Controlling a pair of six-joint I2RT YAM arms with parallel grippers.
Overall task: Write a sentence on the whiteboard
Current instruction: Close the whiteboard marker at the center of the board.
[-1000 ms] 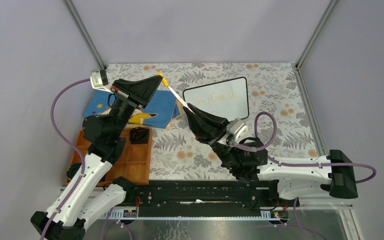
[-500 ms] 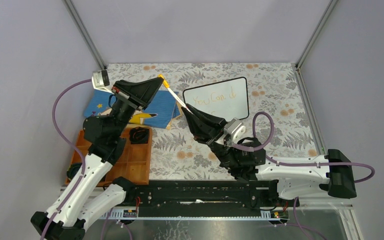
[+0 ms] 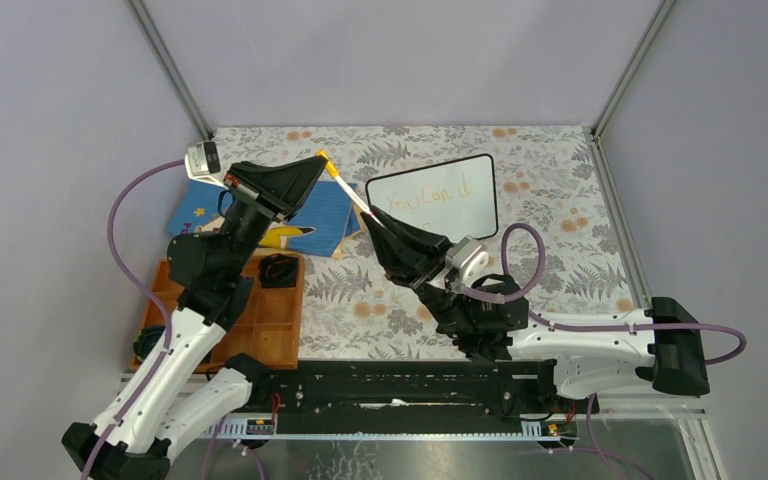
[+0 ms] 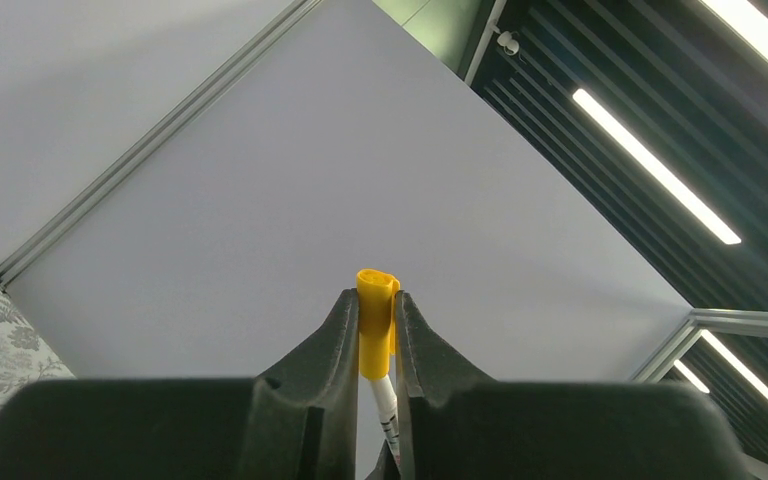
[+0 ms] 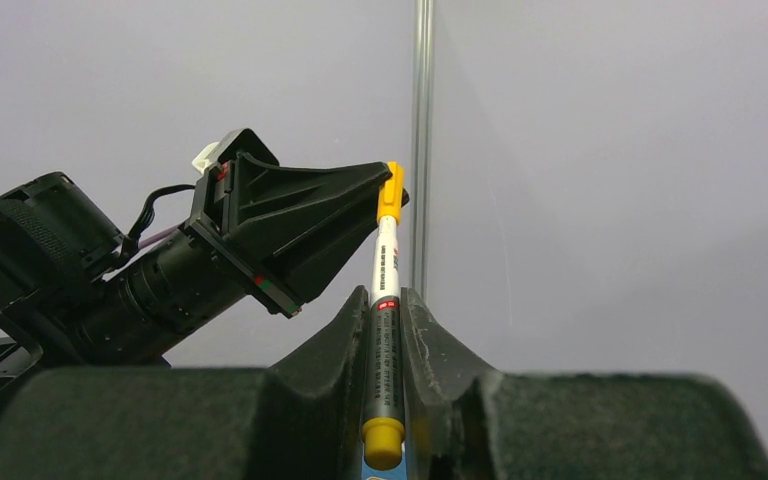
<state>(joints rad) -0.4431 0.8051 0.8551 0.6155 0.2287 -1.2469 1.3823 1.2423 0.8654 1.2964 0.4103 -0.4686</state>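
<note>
Both arms meet over the middle of the counter point(image 3: 560, 200), each gripping one marker point(image 3: 348, 190).

- Left end effector point(image 3: 320, 160): clamped on the yellow cap point(image 3: 326, 160) at the marker's far end. In the left wrist view, the cap point(image 4: 377, 325) is pinched between the two fingers and pokes out just past their tips.
- Right end effector point(image 3: 370, 220): closed on the dark lower barrel of the marker point(image 5: 386, 260). The white stretch of barrel runs up and out of the fingers to the cap point(image 5: 391, 192). A second yellow end shows at the back of the grip.
- The marker slants from the right end effector up and left to the left one, raised off the counter.
- Whiteboard point(image 3: 460, 215): flat on the counter, far side and right of centre, just beyond the right end effector.
- Sentence point(image 3: 428, 195): thin orange strokes, top line reading "You Can d" (anything lower is hidden by the arm or too faint).
- Blue book point(image 3: 315, 215): left of the whiteboard, under the left arm.
- Wooden tray point(image 3: 270, 320): nearer, at the left edge, with a dark item in one compartment.
</note>
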